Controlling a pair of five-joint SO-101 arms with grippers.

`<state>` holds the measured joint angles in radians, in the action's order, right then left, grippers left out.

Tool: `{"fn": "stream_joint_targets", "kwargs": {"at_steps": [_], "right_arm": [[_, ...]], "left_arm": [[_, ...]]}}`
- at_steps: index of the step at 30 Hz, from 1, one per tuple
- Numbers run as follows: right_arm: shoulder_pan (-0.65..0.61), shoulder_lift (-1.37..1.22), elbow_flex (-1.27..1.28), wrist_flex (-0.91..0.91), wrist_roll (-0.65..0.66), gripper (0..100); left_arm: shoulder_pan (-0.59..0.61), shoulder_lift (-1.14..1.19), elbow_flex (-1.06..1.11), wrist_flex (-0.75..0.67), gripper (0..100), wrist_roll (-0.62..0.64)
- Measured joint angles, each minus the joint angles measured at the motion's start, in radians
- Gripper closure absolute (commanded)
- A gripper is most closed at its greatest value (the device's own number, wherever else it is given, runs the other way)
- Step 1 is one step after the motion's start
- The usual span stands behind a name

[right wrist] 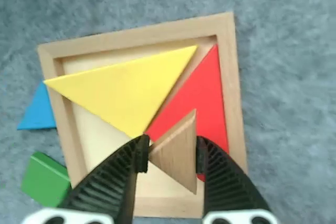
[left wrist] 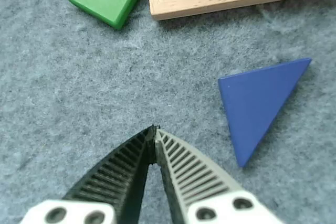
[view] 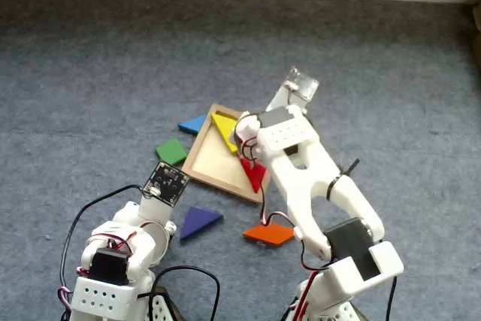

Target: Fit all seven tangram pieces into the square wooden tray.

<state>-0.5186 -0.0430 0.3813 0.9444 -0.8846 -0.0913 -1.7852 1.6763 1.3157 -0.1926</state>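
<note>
High view: the square wooden tray (view: 214, 163) sits at frame centre, with an orange parallelogram (view: 269, 234) loose on the carpet below it.

Left wrist view: my left gripper (left wrist: 155, 131) is pinched closed and empty, near the dark blue triangle (left wrist: 260, 103).

Right wrist view: my right gripper (right wrist: 171, 149) clasps a plain wooden triangle (right wrist: 177, 153) over the tray, beside the yellow triangle (right wrist: 126, 90). I should lower it flat, with its edge squared against the red triangle (right wrist: 202, 98), and only then let go.

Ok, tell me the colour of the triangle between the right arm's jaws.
The triangle is bare light-brown wood, clearest in the right wrist view.
</note>
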Motion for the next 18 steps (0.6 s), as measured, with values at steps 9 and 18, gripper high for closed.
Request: {"fn": "stream_joint_targets", "kwargs": {"at_steps": [9,18], "right_arm": [[-0.064,0.0,0.038,-0.1,-0.092,91.2],[-0.081,0.0,0.038,-0.103,-0.097,77.1]], "left_arm": [[0.0,0.0,0.0,0.0,99,0.0],[0.0,0.0,0.0,0.0,99,0.0]]}}
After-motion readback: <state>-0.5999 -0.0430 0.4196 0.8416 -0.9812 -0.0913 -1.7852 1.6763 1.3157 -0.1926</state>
